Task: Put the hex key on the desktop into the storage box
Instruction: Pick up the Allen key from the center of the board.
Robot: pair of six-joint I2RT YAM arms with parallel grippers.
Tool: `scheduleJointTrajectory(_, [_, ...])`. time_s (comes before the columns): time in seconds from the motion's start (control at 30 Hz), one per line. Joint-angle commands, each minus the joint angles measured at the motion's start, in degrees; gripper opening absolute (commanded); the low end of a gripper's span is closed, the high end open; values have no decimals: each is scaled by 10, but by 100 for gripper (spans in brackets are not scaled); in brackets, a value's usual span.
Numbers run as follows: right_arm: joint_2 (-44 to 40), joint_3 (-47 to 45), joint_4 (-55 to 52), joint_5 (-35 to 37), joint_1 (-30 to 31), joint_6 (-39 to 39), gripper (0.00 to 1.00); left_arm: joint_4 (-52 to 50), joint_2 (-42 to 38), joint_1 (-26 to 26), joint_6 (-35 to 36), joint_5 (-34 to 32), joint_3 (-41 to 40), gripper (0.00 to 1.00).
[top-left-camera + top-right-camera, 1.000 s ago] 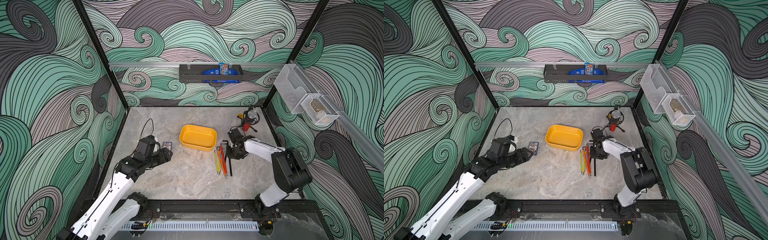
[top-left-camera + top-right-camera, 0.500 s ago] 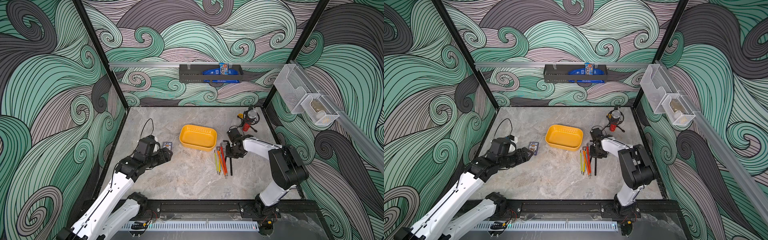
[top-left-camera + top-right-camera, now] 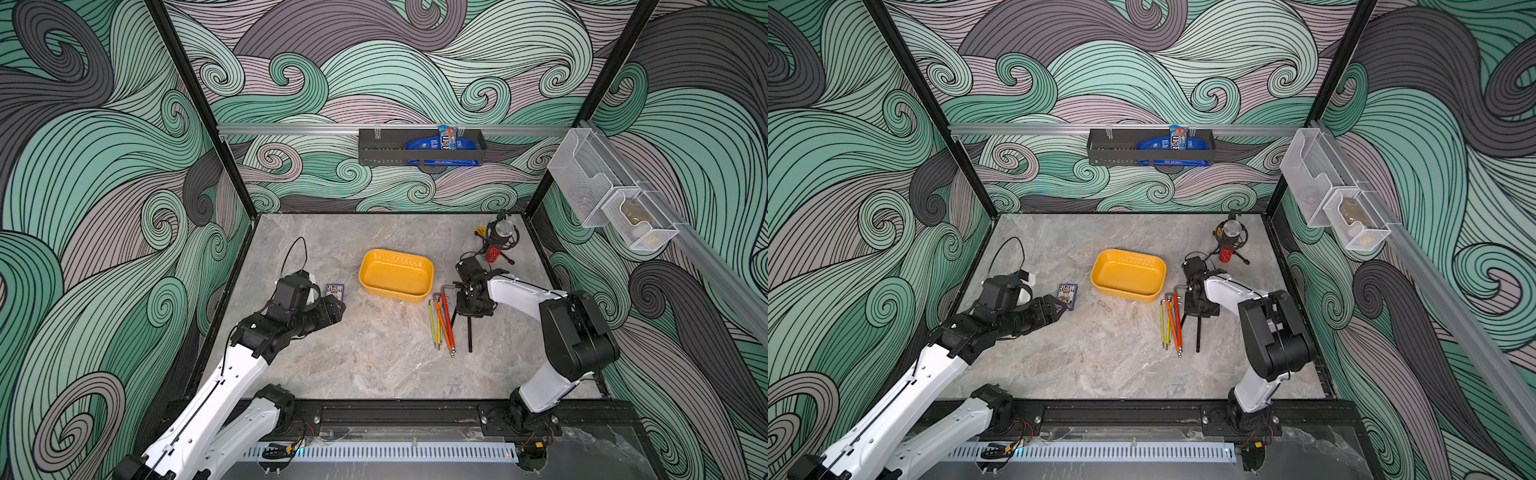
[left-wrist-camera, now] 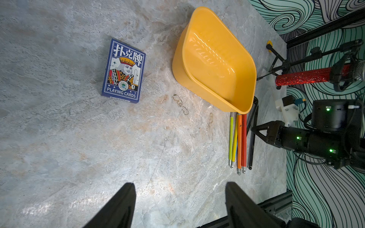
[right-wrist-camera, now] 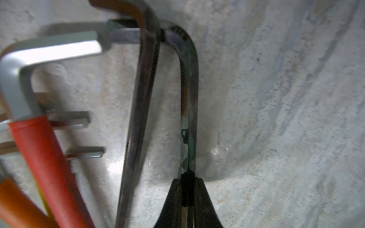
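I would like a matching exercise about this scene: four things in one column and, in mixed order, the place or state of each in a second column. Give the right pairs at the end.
Things:
1. storage box
2. pack of playing cards
3. microphone
4. black hex key

Places or states:
A. pinched in the right hand
B. standing near the far right corner of the desktop
C. yellow and empty
D. lying flat, left of the storage box

Right pairs: 1-C, 2-D, 3-B, 4-A.
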Motion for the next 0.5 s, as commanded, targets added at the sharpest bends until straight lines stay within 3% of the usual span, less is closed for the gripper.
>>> scheduleJointTrajectory(0.0, [-28,25,-31,53,-10,22,0,9,-6,-3,4,2,2,74])
scheduleJointTrajectory(0.27, [-19,78,-67,99,-27,22,0,7,-9,-2,4,2,4,74])
scheduleJointTrajectory(0.47, [-45,115,-58,90,-14,-2,0,4,-13,-3,6,-1,6,74])
